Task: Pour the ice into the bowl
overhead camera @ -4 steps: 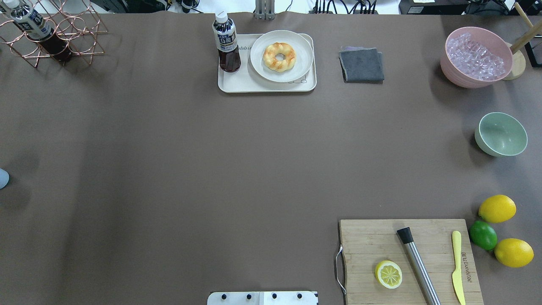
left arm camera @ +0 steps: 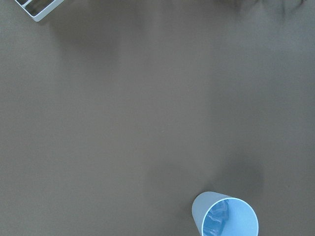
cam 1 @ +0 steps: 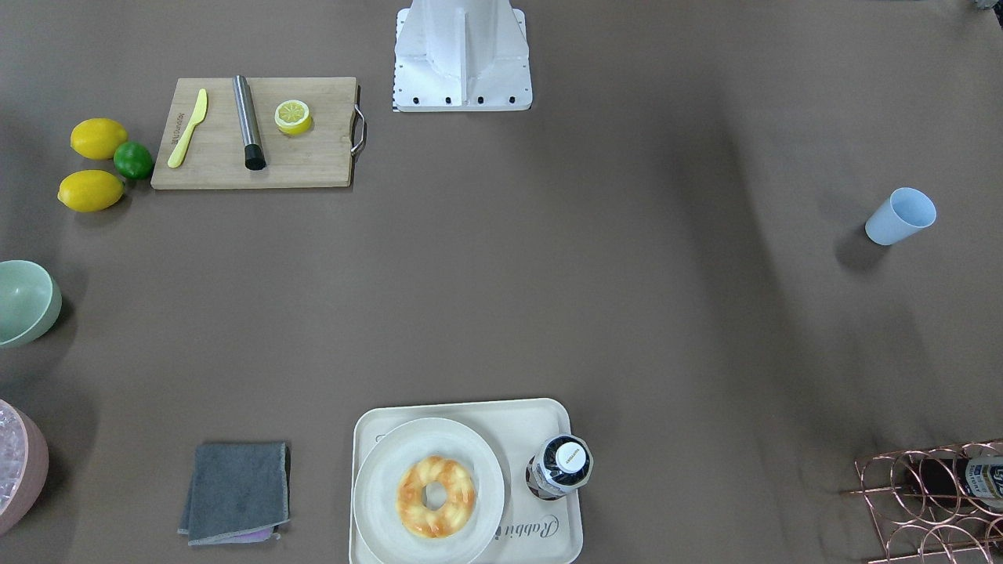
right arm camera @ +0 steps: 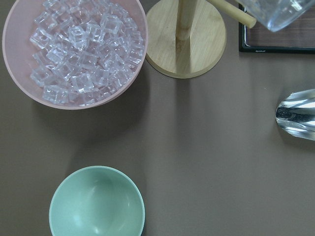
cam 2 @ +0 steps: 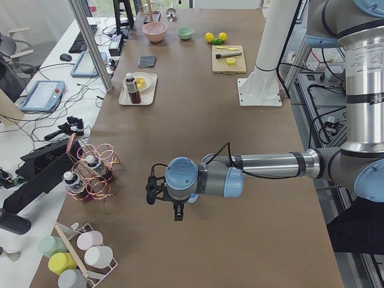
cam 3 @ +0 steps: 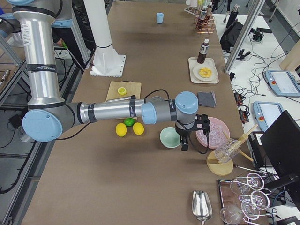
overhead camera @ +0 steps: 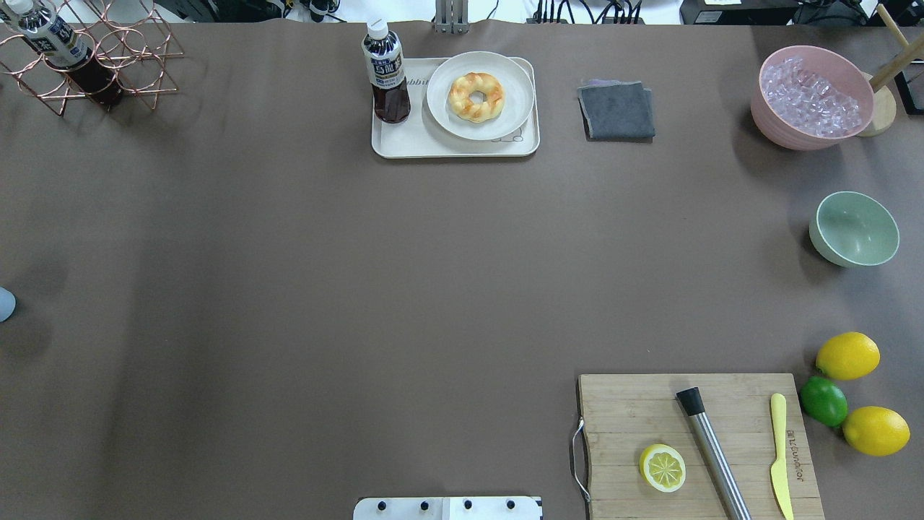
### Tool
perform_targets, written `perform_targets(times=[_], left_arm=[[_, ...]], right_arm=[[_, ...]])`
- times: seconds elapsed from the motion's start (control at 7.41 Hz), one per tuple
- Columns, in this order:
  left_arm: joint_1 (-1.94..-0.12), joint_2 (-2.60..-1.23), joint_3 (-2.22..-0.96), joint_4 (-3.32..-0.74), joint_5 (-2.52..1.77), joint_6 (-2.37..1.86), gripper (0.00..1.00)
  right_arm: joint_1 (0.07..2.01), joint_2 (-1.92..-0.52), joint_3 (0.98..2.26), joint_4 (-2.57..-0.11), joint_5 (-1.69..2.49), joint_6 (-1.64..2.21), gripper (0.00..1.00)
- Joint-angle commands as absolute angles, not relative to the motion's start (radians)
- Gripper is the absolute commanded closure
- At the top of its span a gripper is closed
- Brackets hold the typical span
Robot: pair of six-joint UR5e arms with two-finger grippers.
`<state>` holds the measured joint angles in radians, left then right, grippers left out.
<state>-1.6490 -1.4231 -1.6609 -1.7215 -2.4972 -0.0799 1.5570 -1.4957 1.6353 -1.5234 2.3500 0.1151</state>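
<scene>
The light blue cup (cam 1: 899, 217) stands upright at the table's left end, and it shows in the left wrist view (left arm camera: 225, 216). A few small clear ice cubes (left arm camera: 217, 222) lie inside it. The mint-green bowl (overhead camera: 855, 229) stands empty at the right end, also in the right wrist view (right arm camera: 97, 202). My left gripper (cam 2: 178, 211) hangs above the table next to the cup. My right gripper (cam 3: 183, 143) hangs just past the bowl (cam 3: 169, 137), beside the pink tub. Each gripper shows only in a side view, so I cannot tell whether it is open or shut.
A pink tub of heaped ice (overhead camera: 812, 97) stands behind the bowl, with a wooden stand (right arm camera: 186, 39) and a metal scoop (right arm camera: 298, 114) nearby. A cutting board (overhead camera: 696, 444), lemons, a tray (overhead camera: 455, 141), a grey cloth (overhead camera: 616, 110) and a wire rack (overhead camera: 94, 54) sit around the table.
</scene>
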Motion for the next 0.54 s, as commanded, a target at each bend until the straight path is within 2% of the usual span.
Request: perform_targets(times=[0.0, 0.41], left_arm=[[-1.649, -1.424, -1.666, -1.723, -2.497, -0.092, 0.03], [-1.651, -1.422, -1.686, -1.723, -2.493, -0.174, 0.02]], right_arm=[[1.557, -1.497, 1.634, -1.523, 2.35, 0.115, 0.01], [1.555, -1.496, 1.625, -1.522, 2.349, 0.115, 0.01]])
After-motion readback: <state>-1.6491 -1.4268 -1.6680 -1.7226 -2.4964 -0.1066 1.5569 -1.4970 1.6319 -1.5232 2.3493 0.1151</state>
